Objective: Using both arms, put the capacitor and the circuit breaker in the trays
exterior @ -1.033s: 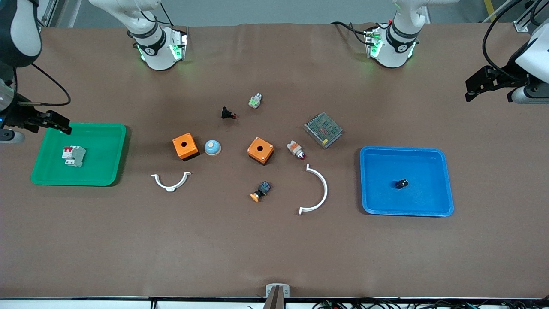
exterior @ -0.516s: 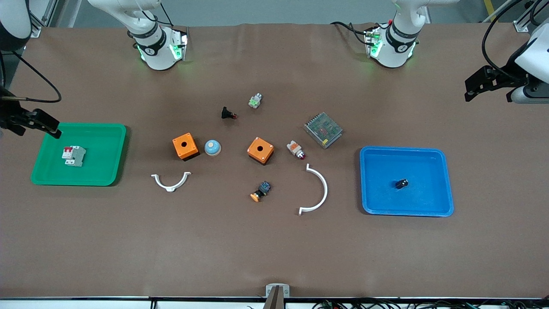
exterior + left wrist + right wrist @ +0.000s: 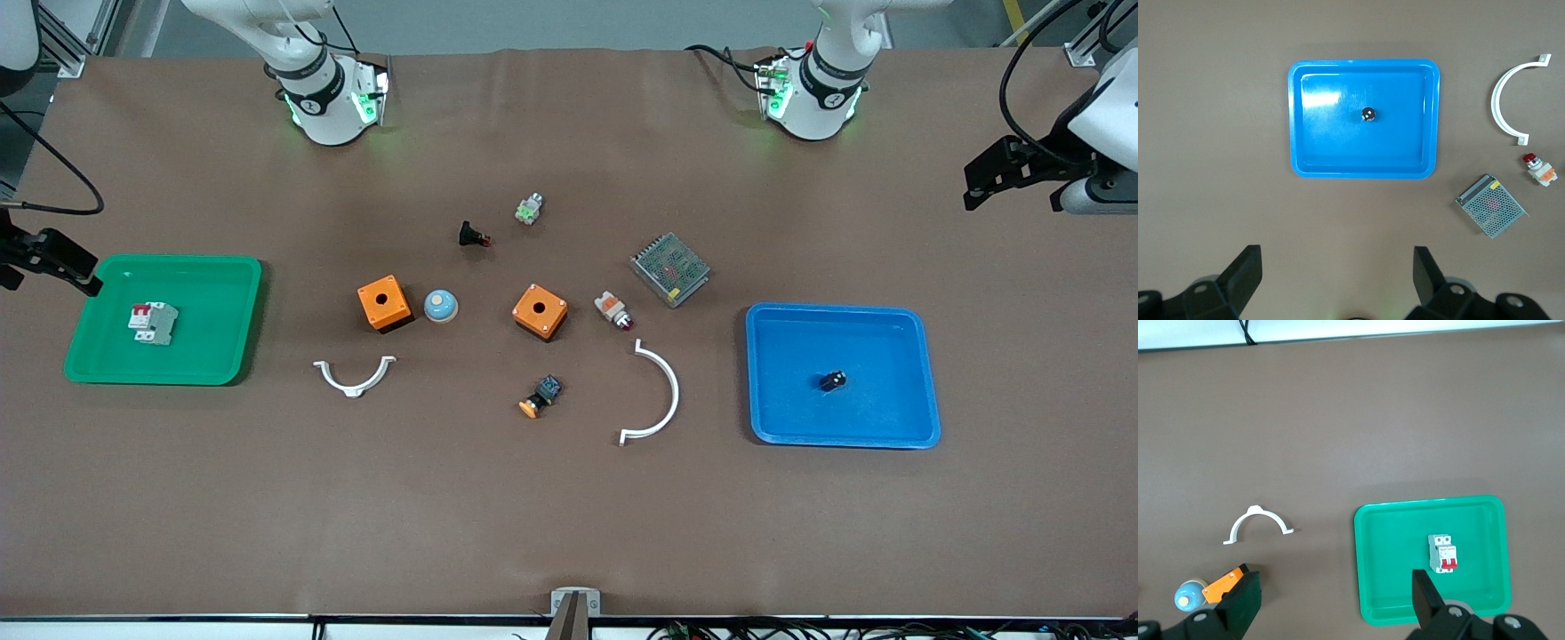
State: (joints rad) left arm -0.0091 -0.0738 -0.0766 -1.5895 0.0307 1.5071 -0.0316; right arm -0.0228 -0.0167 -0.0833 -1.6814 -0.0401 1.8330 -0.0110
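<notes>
The capacitor [image 3: 832, 380], a tiny black cylinder, lies in the blue tray [image 3: 889, 329] toward the left arm's end of the table. It also shows in the left wrist view [image 3: 1368, 114] inside that blue tray [image 3: 1318, 140]. The circuit breaker [image 3: 154, 322], white-grey with red levers, lies in the green tray [image 3: 222, 302]. The right wrist view shows the circuit breaker [image 3: 1443, 553] in the green tray [image 3: 1391, 567] too. My left gripper [image 3: 1009, 169] [image 3: 1337, 257] is open and empty, high over the table's end past the blue tray. My right gripper [image 3: 58, 260] [image 3: 1336, 581] is open and empty, over the green tray's outer edge.
Mid-table lie two orange boxes [image 3: 384, 302] [image 3: 540, 311], a blue-white dome [image 3: 440, 306], two white curved brackets [image 3: 354, 376] [image 3: 658, 396], a metal mesh unit [image 3: 670, 268], an orange-capped push button [image 3: 540, 396], a white-and-orange part [image 3: 613, 309], a black red-tipped part [image 3: 472, 236] and a small green-silver part [image 3: 529, 209].
My right gripper has drawn away from the green tray toward the table's end. The circuit breaker stays in the tray. My left arm has barely moved.
</notes>
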